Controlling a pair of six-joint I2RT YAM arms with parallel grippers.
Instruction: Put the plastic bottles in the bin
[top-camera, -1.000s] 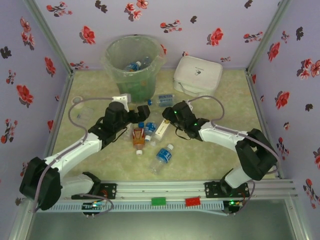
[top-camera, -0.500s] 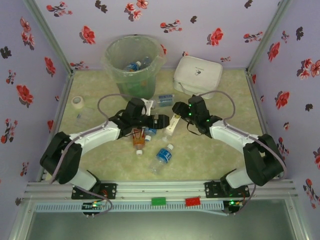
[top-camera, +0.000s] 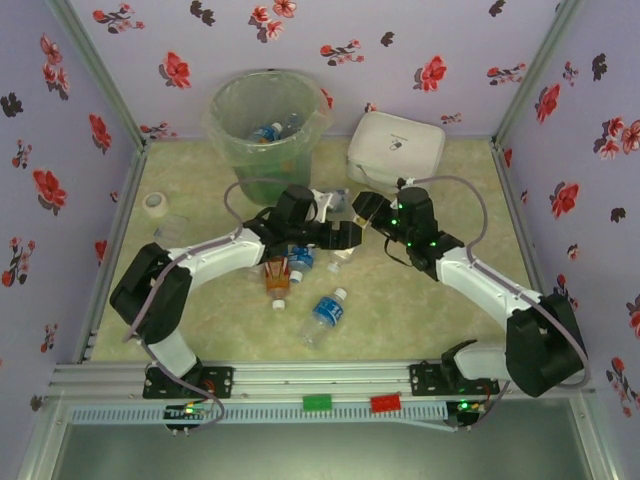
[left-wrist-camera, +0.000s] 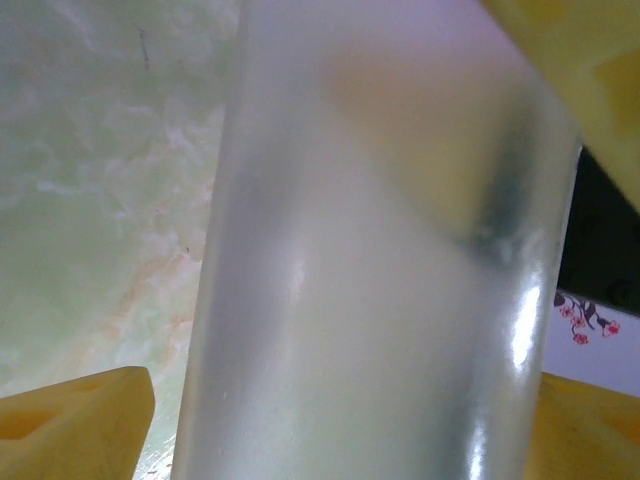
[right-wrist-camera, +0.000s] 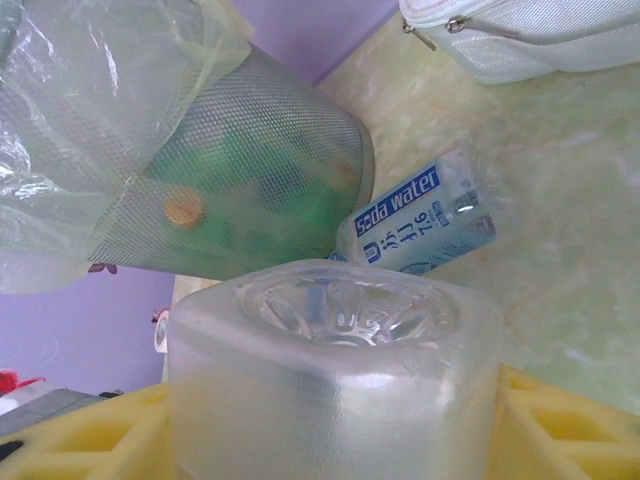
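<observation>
A frosted clear square-based bottle (right-wrist-camera: 335, 380) sits base-first between the yellow fingers of my right gripper (top-camera: 368, 212), which is shut on it. My left gripper (top-camera: 348, 235) stands open around the same bottle (left-wrist-camera: 370, 300), with a narrow gap at its left finger (left-wrist-camera: 90, 420). The bin (top-camera: 265, 135) is behind and to the left, with bottles inside (top-camera: 268, 131). A blue-labelled soda water bottle (right-wrist-camera: 425, 222) lies at the bin's foot (right-wrist-camera: 200, 170). An amber bottle (top-camera: 277, 278), a blue-capped one (top-camera: 299, 258) and a clear one (top-camera: 324, 312) lie on the table.
A white lidded box (top-camera: 395, 150) stands at the back right, close behind the right gripper. A tape roll (top-camera: 154, 203) lies at the left edge. Flowered walls close in three sides.
My left arm has swung right until its jaws are around the frosted bottle. My right gripper has carried that bottle back and to the right, off the table.
</observation>
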